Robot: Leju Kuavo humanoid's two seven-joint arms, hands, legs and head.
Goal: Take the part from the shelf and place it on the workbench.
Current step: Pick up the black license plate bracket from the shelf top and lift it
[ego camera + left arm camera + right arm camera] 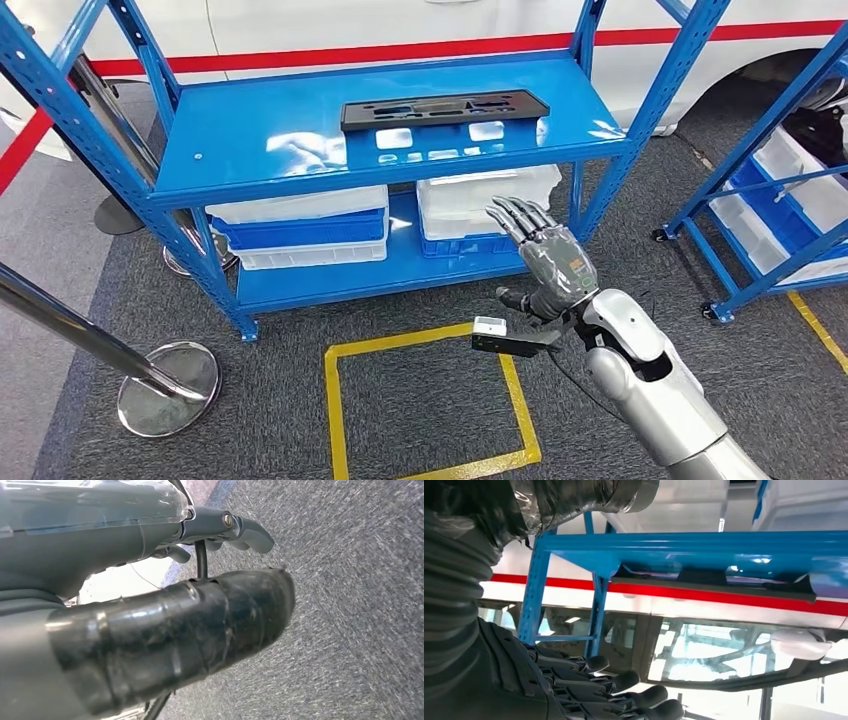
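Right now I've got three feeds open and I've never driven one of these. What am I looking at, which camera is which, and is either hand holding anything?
This is a two-armed humanoid robot with fingered hands. The wide picture is its head camera, looking down at a blue shelf. On the top level lies the long black part to be fetched; white bins sit on the level below. The right hand is raised before the shelf, fingers apart, holding nothing. The other two pictures come from cameras at the wrists and are turned. The right wrist view looks past the right hand's fingers at the shelf's top level. The left wrist view shows the left hand over grey carpet, holding nothing I can see.
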